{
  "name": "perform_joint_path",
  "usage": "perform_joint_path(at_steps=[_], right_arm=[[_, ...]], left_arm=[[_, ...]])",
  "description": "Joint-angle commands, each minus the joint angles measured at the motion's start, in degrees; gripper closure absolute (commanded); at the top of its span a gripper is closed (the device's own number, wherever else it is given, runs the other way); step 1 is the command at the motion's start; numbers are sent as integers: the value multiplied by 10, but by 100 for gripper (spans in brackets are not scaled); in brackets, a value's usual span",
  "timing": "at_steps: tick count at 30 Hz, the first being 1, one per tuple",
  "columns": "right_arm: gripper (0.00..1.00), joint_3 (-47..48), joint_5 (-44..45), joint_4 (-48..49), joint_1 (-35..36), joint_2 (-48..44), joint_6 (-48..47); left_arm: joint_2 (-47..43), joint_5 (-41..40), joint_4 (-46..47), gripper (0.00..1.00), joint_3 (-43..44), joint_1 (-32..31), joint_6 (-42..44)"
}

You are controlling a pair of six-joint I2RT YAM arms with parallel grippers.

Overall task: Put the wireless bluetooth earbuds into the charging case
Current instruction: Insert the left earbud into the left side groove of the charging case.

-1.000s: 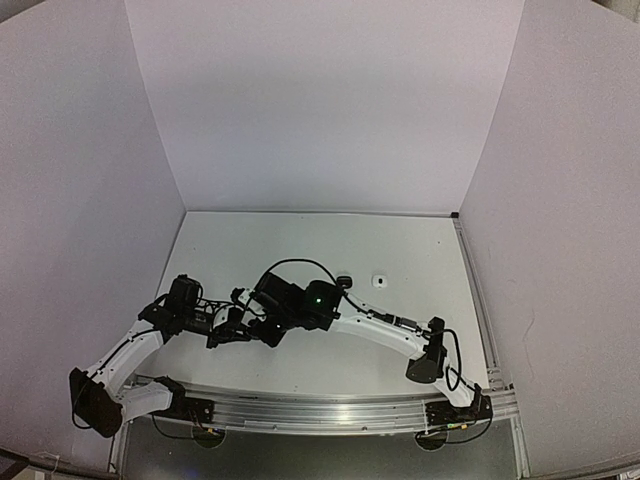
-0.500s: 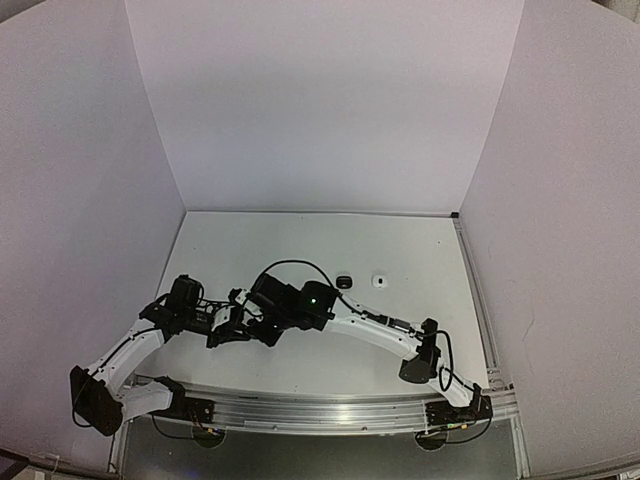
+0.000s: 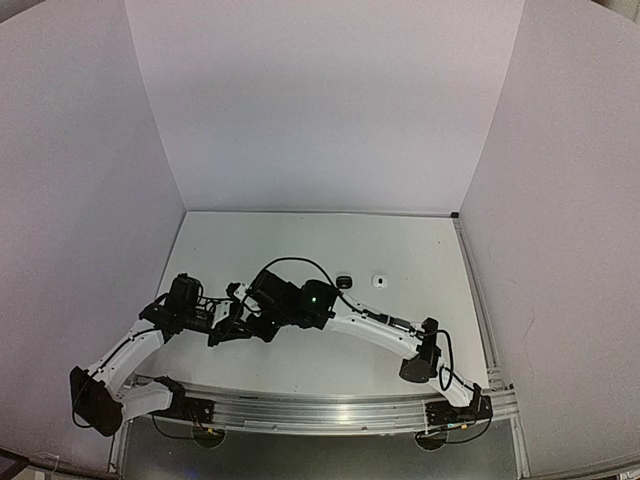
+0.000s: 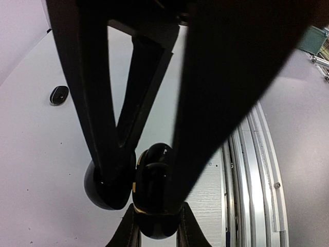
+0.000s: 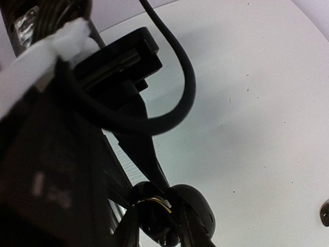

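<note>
Nearest the arm bases, the black charging case (image 4: 151,193) is clamped by the closed left gripper (image 4: 154,231) just above the bench (image 3: 330,240), with what looks like its open lid (image 4: 105,188) hung to one side. The right gripper (image 5: 157,230) is pressed in over the case mouth. How wide its jaws stand cannot be told, and no earbud can be made out between them. If a bud is released before it is seated, it may be tipped out or flicked off as the fingers part. The lid could also be caught and the case twisted in its grip. Farther back, a small black piece (image 3: 344,280) and a white one (image 3: 379,281) are seen lying apart on the bench.
</note>
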Motion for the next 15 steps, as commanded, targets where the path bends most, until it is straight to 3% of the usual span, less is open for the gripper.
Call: perform_joint_path(at_steps=[1,15], right_arm=[[72,-15,16,48,-1,-9,-4],[52,11,28,91,0,-57,-2]], left_arm=[[-22,85,53,100,5,-10,-43],[-24,73,112,100,-16,-10,-128]])
